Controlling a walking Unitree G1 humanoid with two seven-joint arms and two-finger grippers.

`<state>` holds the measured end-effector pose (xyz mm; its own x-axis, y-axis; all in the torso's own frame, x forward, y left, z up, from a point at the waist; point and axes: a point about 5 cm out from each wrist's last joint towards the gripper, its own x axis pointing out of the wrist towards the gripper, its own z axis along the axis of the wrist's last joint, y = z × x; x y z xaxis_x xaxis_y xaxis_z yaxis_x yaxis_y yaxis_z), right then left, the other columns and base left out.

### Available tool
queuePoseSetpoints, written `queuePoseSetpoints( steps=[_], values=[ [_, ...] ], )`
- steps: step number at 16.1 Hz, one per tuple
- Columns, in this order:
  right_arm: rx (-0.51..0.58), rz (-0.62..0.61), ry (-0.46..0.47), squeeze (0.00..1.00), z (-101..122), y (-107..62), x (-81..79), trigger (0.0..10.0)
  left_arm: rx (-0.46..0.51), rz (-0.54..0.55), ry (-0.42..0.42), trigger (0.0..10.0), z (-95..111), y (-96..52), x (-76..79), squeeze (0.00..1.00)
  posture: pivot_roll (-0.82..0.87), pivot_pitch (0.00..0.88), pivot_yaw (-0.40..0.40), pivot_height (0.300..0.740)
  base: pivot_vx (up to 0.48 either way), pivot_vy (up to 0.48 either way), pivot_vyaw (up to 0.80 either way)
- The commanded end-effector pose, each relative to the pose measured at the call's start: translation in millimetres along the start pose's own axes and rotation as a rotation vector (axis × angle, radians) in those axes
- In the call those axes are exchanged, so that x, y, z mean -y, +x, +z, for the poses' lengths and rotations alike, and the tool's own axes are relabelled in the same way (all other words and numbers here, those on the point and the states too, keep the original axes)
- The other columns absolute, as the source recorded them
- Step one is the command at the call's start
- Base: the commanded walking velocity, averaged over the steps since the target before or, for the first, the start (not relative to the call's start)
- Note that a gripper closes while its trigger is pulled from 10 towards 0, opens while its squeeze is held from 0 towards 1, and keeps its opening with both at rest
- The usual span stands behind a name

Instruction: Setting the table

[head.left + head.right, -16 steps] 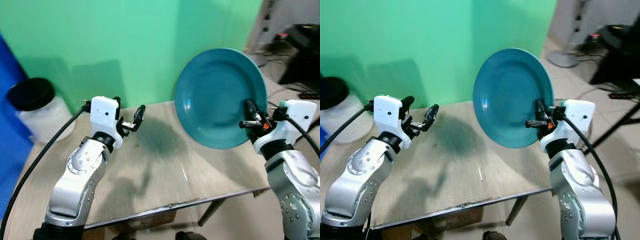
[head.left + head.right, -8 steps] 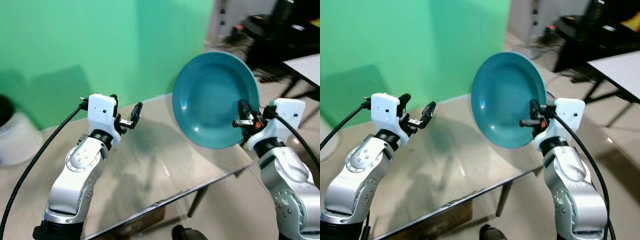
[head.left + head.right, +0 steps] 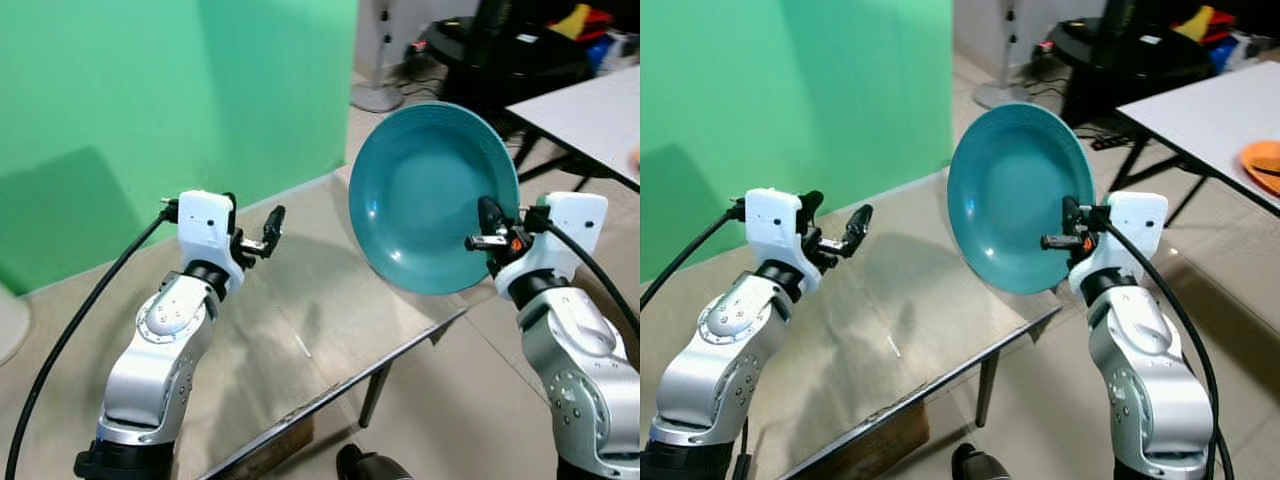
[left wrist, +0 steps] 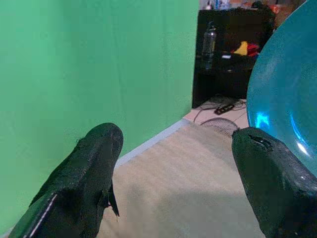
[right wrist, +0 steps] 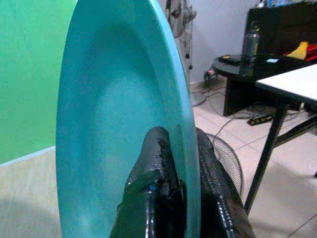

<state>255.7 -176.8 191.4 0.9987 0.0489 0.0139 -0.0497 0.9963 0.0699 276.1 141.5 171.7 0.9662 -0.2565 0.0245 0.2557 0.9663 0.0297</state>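
The right claw (image 3: pixel 487 238) pinches the rim of the teal plate (image 3: pixel 425 190), holding it nearly upright in the air beyond the wooden table's (image 3: pixel 300 310) edge. The left claw (image 3: pixel 262 232) hangs over the table, fingers spread wide, empty.

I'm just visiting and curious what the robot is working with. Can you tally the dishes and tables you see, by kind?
Teal plate, held upright in the right end effector: 1
Orange dish on the white table: 1
Wooden table before the robot: 1
White table to the right: 1
Total: 4
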Motion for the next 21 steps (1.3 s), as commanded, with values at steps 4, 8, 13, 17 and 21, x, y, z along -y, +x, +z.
queuePoseSetpoints(
  steps=[4, 8, 13, 17, 21],
  values=[
    [0.013, 0.001, -0.014, 0.00, 5.4, 0.0, -0.4, 10.0, -0.002, 0.014, -0.007, 10.0, 1.2, 1.4, -2.2, 0.00, 0.03, 0.000, 0.022, 0.740, 0.000, 0.000, -0.80],
    [0.006, 0.006, -0.014, 0.00, 5.5, -0.2, -1.1, 10.0, -0.002, 0.014, -0.003, 10.0, 1.3, 2.1, -2.1, 0.00, 0.03, 0.000, 0.022, 0.740, 0.000, 0.000, -0.80],
    [-0.011, 0.023, -0.027, 0.00, 6.2, -0.6, -2.4, 10.0, 0.003, 0.020, 0.012, 10.0, 1.3, 1.7, -1.9, 0.00, 0.03, 0.000, 0.017, 0.740, 0.000, 0.000, -0.80],
    [-0.024, 0.022, -0.032, 0.00, 4.5, -1.2, -2.0, 10.0, 0.004, 0.024, 0.014, 10.0, 1.4, 1.4, -1.1, 0.00, 0.03, 0.000, 0.020, 0.740, 0.000, -0.076, -0.80],
    [-0.040, 0.013, -0.033, 0.00, 0.4, -4.6, -0.7, 10.0, -0.002, 0.009, 0.027, 10.0, 0.4, 2.2, 1.6, 0.00, 0.02, 0.000, 0.024, 0.740, 0.000, -0.326, -0.20]
  ],
)
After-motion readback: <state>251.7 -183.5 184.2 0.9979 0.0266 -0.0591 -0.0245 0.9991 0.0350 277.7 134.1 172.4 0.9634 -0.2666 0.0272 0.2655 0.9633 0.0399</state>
